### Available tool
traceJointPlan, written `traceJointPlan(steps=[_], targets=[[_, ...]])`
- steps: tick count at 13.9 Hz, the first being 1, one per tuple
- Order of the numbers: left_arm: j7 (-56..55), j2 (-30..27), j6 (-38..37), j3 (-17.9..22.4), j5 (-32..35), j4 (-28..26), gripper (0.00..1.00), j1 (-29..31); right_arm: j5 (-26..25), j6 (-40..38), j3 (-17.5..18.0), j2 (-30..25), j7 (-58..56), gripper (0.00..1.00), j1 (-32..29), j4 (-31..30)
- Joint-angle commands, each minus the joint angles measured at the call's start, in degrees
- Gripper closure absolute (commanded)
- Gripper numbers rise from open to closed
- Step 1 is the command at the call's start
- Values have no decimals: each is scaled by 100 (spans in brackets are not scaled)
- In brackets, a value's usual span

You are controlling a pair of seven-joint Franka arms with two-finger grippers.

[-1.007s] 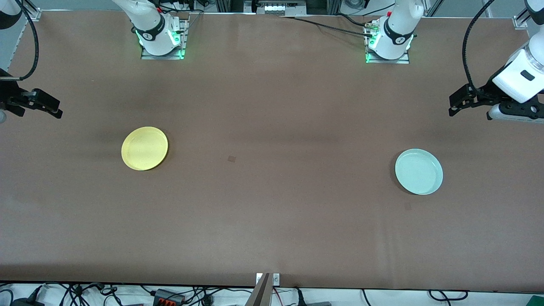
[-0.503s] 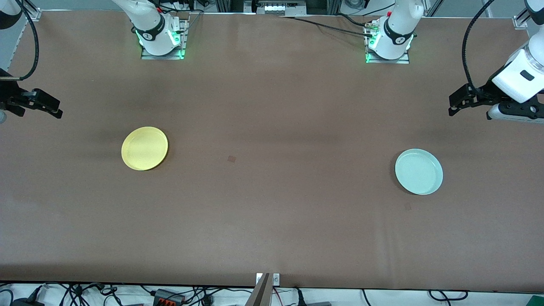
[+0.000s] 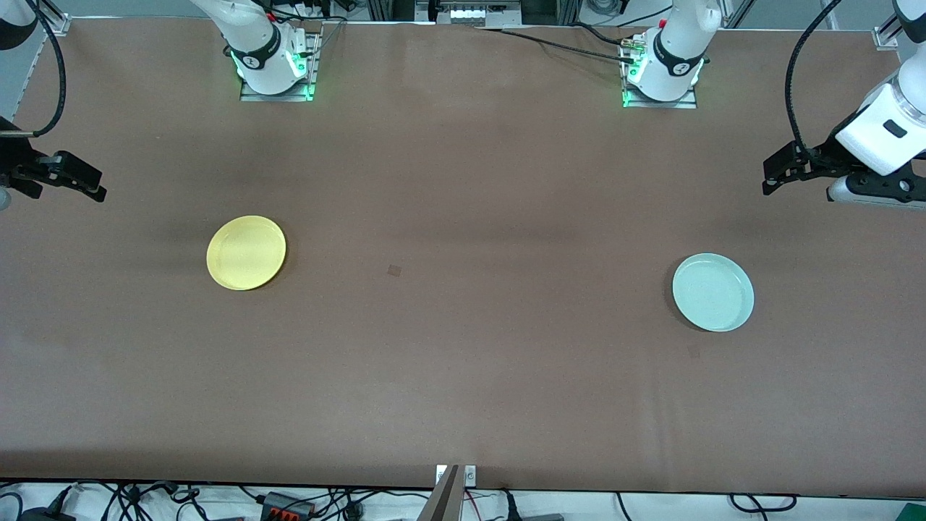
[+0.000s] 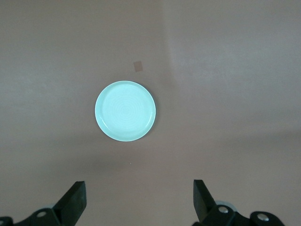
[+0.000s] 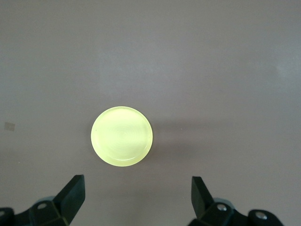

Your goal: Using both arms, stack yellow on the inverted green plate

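The yellow plate (image 3: 246,252) lies rim up on the brown table toward the right arm's end; it also shows in the right wrist view (image 5: 122,136). The pale mint-green plate (image 3: 712,292) lies rim up toward the left arm's end and shows in the left wrist view (image 4: 125,110). My right gripper (image 3: 90,185) hangs open and empty, high at the table's end, well apart from the yellow plate. My left gripper (image 3: 774,176) hangs open and empty, high at the table's other end, apart from the green plate. Both sets of fingers stand wide apart in the wrist views (image 4: 139,202) (image 5: 138,200).
A small dark square mark (image 3: 394,270) lies on the table between the two plates, also seen in the left wrist view (image 4: 138,66). The arm bases (image 3: 275,69) (image 3: 662,76) stand along the table's edge farthest from the front camera.
The left gripper has shifted very slightly on the level. The plates and the right arm have not moved.
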Motion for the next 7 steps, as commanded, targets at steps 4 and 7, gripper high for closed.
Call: traceJointPlan(steps=[4,7], targets=[[35,34,-111,23,-126,161,0,70,-50,-21,13,-7,38,0,-12,-5],[53,445,-155,40,-91,407,0,62,-50,-12,13,-7,38,0,-12,-5]])
